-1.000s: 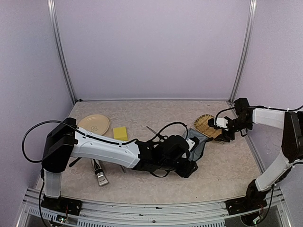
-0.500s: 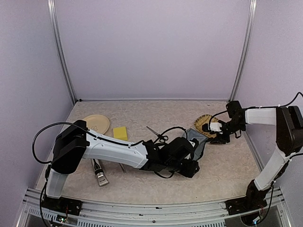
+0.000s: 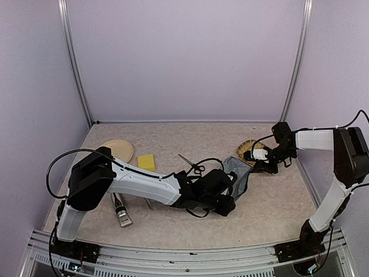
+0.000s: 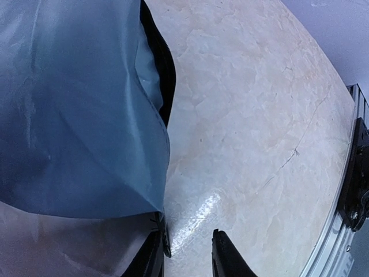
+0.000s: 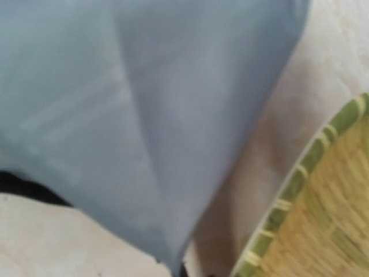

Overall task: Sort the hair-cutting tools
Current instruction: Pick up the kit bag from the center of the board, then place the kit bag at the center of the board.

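A grey zip pouch lies mid-table. My left gripper is at its near edge. In the left wrist view the pouch's corner lies just beyond the left fingertip, and the left gripper shows the pouch's black zip end between its tips. My right gripper sits at the pouch's right corner. In the blurred right wrist view the pouch tapers down to the barely visible tips of the right gripper. Black-handled scissors lie left of the pouch. The black-and-silver clipper lies near left.
A woven bamboo basket sits just behind the right gripper, its rim close beside the pouch corner. A beige plate and a yellow block stand at the back left. The table's front rail runs past the left gripper.
The right gripper came down to the pouch's corner. The left gripper came down at the pouch's near edge.
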Robot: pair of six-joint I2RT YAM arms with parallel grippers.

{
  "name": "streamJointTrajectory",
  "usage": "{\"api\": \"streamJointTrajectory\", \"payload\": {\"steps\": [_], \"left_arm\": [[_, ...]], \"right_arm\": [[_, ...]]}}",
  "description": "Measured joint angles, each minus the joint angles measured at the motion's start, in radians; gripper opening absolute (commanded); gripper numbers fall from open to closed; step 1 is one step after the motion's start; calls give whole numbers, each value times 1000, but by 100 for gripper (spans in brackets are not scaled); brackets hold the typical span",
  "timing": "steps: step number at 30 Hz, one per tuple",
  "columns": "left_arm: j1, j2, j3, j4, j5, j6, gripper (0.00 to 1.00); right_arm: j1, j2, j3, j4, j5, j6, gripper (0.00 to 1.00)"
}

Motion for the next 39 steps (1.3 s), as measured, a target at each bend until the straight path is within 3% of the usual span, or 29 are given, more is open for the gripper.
{"api": "streamJointTrajectory", "payload": {"steps": [3,5,12,20,24,30,36,39], "left_arm": [[8,-2,-32,28,4,-2,11],[14,-3,-63,34,9,-3,1],[40,-74,-154,-21,-39,37,0],[91,-284,-272,-185,-200,84,0],[127,-314,-279,-243,-232,85,15],[138,-314,-251,-398,-286,86,17],[131,-349,-216,-550,-322,50,52],[117,-441,-223,-632,-331,-39,61]], "right_arm": [[2,3,0,-13,0,6,2],[3,3,0,-25,0,12,0],[40,-20,0,-108,-26,34,0],[111,-186,-42,-226,-130,74,0],[163,-228,-105,-240,-194,114,0],[177,-200,-138,-245,-275,169,0],[177,-184,-138,-209,-327,256,0],[177,-184,-145,-184,-335,283,0]]}}
